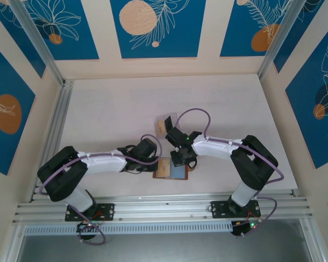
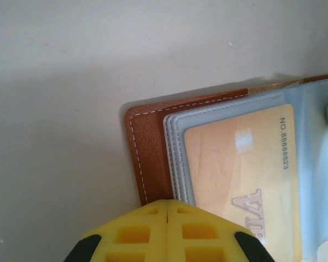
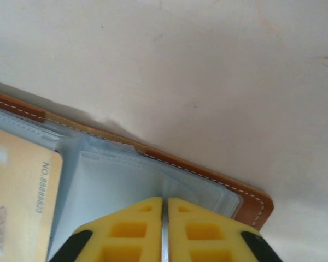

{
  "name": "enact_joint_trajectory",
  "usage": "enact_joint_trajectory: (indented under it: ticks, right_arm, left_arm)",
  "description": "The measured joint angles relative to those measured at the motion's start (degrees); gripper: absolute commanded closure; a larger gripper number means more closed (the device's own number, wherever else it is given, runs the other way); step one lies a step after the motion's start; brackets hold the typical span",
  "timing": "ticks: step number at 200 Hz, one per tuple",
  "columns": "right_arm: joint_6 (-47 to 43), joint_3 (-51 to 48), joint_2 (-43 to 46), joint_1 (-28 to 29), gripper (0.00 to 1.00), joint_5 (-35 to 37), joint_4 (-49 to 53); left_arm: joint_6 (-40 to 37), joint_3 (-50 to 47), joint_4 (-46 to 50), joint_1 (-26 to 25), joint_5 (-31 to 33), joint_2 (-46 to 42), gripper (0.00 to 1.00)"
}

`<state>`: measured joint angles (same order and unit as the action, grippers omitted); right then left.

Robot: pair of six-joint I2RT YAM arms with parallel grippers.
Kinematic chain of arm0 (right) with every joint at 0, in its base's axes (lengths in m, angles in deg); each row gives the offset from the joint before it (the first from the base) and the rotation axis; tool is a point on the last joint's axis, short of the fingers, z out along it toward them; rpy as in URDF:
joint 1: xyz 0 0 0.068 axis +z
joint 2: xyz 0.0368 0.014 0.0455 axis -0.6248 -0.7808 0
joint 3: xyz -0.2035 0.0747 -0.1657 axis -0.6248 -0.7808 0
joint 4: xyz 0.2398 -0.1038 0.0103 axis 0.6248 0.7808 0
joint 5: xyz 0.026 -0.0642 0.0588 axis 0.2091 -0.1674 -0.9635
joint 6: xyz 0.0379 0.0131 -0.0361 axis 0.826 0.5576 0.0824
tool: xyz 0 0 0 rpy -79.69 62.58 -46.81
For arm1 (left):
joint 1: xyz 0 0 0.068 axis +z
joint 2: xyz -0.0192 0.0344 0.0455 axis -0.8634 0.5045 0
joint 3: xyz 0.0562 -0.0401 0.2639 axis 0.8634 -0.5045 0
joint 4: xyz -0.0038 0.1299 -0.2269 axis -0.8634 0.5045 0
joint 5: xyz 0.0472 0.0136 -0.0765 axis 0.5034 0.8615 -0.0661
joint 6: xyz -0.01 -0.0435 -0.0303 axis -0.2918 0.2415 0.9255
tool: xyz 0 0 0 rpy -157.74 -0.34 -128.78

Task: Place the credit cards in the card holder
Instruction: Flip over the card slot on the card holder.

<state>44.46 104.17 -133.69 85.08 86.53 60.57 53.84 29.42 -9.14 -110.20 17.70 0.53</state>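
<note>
Left fingers (image 2: 153, 224), right fingers (image 3: 150, 224) clenched | tan card (image 2: 240, 180) in card holder (image 2: 150, 147) | overhead: perhaps spare cards (image 1: 164, 125)

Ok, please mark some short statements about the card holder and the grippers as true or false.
1. The card holder lies open on the table. True.
2. A black card sits inside it. False: a tan card marked VIP sits inside.
3. The left gripper and the right gripper are both shut. True.
4. The card holder lies at the table's far edge. False: it lies near the near edge, between the grippers.
</note>
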Motion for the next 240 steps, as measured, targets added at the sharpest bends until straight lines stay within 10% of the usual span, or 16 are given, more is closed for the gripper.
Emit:
enact_joint_trajectory:
  ticks: [162,240]
  right_arm:
    - [1.77,0.55,0.17,-1.33,1.00,-16.83,-8.35]
    - [5.38,1.40,-3.50,-3.02,0.94,-23.85,-14.62]
  left_arm:
    - [-0.04,-0.90,0.22,0.00,0.44,-1.33,1.00]
    - [-0.68,-1.95,7.69,0.00,4.04,-6.10,0.74]
